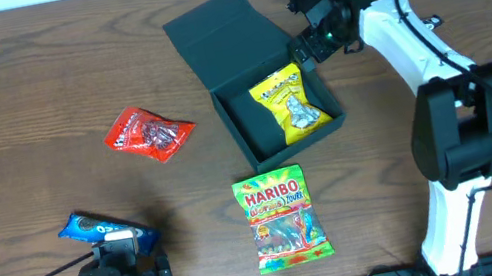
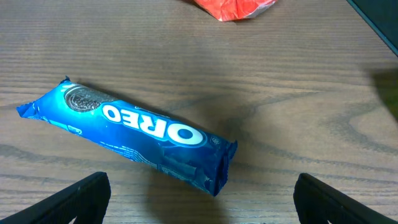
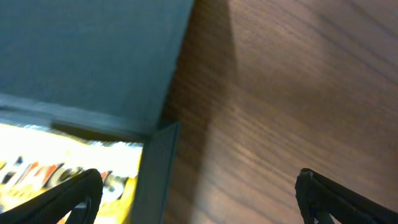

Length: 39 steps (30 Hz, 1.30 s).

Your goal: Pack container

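Right jaws spread wide astride a corner of the container [image 1: 219, 41].

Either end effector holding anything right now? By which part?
Nothing held: left end effector open, Oreo pack loose in front; right end effector open astride one wall of the box.

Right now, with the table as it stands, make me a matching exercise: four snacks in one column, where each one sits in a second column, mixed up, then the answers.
Snacks
1. yellow packet
2. Haribo bag
3. red packet
4. Oreo pack

Places
A. on the table, left of the box
B. just ahead of the open left gripper
C. inside the box
D. on the table, between the box and the robot's edge

Pairs: 1-C, 2-D, 3-A, 4-B
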{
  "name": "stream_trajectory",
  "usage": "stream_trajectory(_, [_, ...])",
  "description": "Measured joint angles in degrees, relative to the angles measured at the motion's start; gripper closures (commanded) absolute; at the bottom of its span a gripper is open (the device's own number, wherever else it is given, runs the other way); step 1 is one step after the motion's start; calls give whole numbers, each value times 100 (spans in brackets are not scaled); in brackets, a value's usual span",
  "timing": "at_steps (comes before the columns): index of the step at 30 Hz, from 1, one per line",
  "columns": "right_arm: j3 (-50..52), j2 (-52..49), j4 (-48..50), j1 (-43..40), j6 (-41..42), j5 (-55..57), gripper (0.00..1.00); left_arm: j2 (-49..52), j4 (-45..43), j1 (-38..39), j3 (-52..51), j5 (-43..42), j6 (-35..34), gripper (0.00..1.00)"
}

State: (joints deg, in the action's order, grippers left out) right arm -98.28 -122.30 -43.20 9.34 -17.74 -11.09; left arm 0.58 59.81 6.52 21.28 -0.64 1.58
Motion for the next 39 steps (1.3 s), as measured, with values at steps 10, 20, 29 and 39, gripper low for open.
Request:
stream_trajectory(10, [4,-76,358,0,710,564,1,0,-2,0,0,2,0,5])
stream_trajectory(20, [4,-76,20,-96,1886,1451,1,0,-2,0,0,0,-2,5])
stream_trajectory(29, [4,-76,-1095,-595,2922,1633,1,0,0,0,0,0,0,4])
stream_trajectory(39, [4,-76,-988,-621,3178,1453,1,0,-2,0,0,0,0,5])
